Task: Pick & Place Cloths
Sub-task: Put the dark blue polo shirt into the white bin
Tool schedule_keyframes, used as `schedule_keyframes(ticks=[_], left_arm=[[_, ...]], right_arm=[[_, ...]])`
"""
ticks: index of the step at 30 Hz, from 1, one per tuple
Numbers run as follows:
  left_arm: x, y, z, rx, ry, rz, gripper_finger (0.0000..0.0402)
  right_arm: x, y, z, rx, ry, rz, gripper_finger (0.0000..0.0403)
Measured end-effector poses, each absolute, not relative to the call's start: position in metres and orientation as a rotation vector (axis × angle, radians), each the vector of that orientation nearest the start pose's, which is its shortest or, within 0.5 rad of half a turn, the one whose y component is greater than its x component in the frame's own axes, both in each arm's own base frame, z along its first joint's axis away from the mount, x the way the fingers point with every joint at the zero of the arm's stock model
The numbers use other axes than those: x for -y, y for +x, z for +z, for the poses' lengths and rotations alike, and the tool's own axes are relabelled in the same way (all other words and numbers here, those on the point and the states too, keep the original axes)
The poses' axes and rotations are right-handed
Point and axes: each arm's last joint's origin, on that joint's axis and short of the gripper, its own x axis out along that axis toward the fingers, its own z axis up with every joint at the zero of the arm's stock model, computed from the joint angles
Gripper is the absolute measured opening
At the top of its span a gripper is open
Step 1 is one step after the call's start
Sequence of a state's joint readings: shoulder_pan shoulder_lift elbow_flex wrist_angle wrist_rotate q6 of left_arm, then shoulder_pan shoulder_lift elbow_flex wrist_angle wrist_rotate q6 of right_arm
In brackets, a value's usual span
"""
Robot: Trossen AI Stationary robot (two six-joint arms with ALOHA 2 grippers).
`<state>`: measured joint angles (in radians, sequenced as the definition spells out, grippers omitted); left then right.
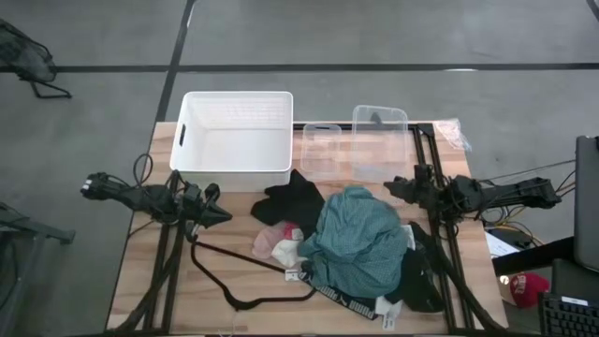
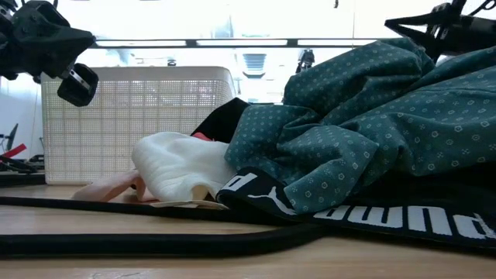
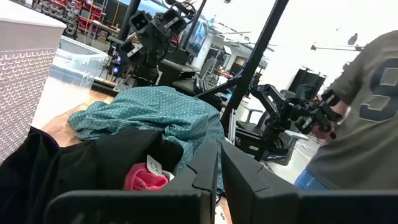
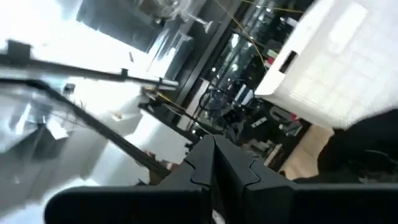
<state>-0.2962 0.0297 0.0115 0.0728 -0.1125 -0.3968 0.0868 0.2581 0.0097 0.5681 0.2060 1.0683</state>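
The cloths lie in one heap on the table's right half. A large teal garment point(image 1: 360, 239) point(image 2: 372, 116) point(image 3: 155, 112) lies on top. A black one point(image 1: 295, 198) point(image 3: 74, 162) lies at its far left side, another black one point(image 1: 421, 276) at its right. Small pink point(image 1: 270, 241) and white point(image 1: 286, 251) point(image 2: 186, 167) pieces lie at its left. A black white-lettered waistband point(image 1: 346, 300) point(image 2: 310, 205) lies along its near edge. My left gripper point(image 1: 217, 216) point(image 3: 219, 163) hovers shut, left of the heap. My right gripper point(image 1: 393, 185) point(image 4: 213, 146) hovers shut above the heap's far right corner.
A white perforated basket point(image 1: 234, 140) point(image 2: 139, 116) stands at the far edge, left of centre. Clear plastic containers point(image 1: 356, 150) stand to its right. A thin black wire hanger point(image 1: 243, 271) lies near the left gripper. A person point(image 3: 360, 112) stands beyond the table's right side.
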Motion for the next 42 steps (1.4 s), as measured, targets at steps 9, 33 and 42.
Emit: schedule_keyframes(ticks=[9, 33, 42], left_arm=[[0.026, 0.095, 0.172, 0.012, -0.406, -0.191, 0.0025], [0.026, 0.095, 0.171, 0.008, -0.405, -0.190, 0.0025], [0.026, 0.095, 0.171, 0.009, -0.405, -0.190, 0.0025]], right_arm=[[-0.013, 0.116, 0.229, 0.183, 1.162, 0.140, 0.0010], [-0.065, 0.233, 0.321, -1.066, 0.442, -0.025, 0.0291], [-0.087, 0.273, 0.281, -1.379, 0.316, 0.072, 0.0348]])
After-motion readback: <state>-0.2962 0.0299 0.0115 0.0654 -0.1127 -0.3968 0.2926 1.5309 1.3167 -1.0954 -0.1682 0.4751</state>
